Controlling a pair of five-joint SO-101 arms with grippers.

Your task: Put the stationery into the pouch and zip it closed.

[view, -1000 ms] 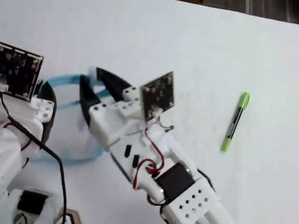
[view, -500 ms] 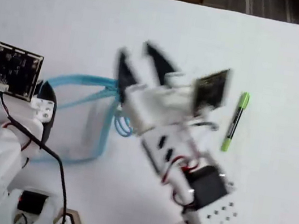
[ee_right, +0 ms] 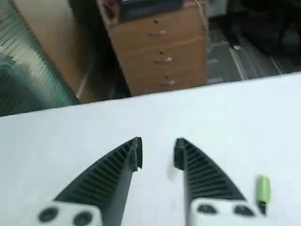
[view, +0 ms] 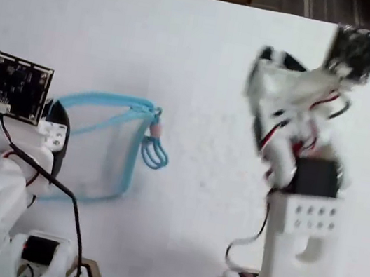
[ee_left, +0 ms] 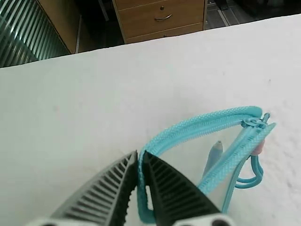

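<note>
Pouch rim (ee_left: 207,123) tight in the left claw (ee_left: 140,162) — right claw (ee_right: 157,155) agape, aloft over the table (ee_right: 235,117) near the pen (ee_right: 263,188)

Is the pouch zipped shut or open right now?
Open. The pouch has its two blue zipper tracks spread apart away from the slider, with a gap between them.
</note>
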